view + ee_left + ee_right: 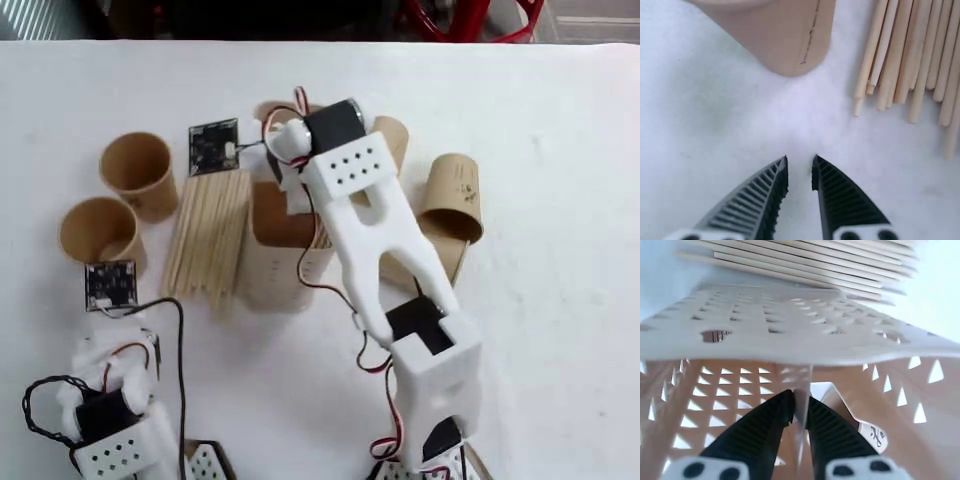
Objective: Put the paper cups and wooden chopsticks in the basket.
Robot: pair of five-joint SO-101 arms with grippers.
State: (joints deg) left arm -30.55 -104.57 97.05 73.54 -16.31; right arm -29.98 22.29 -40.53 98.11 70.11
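The beige perforated basket [270, 265] sits mid-table under my right arm [370, 230]. Inside the basket [765, 325], my right gripper [801, 407] is shut on the thin wall of a white-lined paper cup [860, 422]. The wooden chopsticks [208, 235] lie in a pile left of the basket, and two paper cups [138, 172] [98, 230] stand left of them. My left gripper [800, 167] hovers low over the table with a narrow gap and nothing between its fingers, just short of a cup's base [775, 35], with the chopstick ends [910, 55] beside it.
A cup [450, 195] lies on its side right of the right arm, and another [392, 135] is half hidden behind it; I cannot tell if they are inside the basket. The left arm [110, 420] stays near the front left corner. Bare white table spreads to the right.
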